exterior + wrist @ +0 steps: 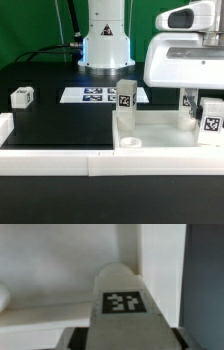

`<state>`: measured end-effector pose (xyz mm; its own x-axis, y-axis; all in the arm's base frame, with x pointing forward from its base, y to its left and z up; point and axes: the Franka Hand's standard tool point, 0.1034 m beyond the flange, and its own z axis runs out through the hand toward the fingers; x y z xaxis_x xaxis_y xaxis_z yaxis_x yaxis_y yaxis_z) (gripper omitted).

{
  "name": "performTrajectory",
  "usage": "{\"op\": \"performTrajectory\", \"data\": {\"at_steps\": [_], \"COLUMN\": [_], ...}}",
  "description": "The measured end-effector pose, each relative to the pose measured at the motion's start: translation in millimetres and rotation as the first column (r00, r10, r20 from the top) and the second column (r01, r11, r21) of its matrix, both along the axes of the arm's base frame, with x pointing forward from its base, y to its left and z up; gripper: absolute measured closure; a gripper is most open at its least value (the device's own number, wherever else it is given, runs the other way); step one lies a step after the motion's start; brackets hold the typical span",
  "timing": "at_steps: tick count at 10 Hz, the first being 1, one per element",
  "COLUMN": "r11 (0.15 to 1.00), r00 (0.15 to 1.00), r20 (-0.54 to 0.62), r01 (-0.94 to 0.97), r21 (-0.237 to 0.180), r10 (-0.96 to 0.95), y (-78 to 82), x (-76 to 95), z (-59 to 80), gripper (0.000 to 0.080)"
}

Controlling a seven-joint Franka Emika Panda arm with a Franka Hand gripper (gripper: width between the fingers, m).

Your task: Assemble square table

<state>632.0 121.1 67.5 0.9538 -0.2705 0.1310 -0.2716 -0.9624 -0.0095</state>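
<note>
Marker board [96, 96] lies flat on black table [55, 122].

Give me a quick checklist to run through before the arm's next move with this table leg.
1. Leg centred between the gripper's jaws: ok.
2. Jaws clamped tight on the leg: ok.
3. Table top lying flat: ok.
4. Second leg standing upright at the top's corner: ok.
5. Second leg seated in its socket: cannot tell.
</note>
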Motion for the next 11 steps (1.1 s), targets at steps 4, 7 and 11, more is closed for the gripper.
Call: {"op": "performTrajectory", "data": {"at_steps": [4, 7, 11], "r11": [0.716, 0.587, 0.335], "r00": [0.729, 0.602, 0.353], "r20": [-0.096, -0.133, -0.166], "r01": [0.684, 0.798, 0.933], "r21": [0.142, 0.136, 0.130], "r10": [-0.677, -0.787, -0.921], "y": [-9.1, -8.9, -7.8], "x": [-0.4, -2.0, -3.1], "z": [-1.7, -1.9, -2.2], "gripper": [0.0508, 0.0508, 0.0508]}}
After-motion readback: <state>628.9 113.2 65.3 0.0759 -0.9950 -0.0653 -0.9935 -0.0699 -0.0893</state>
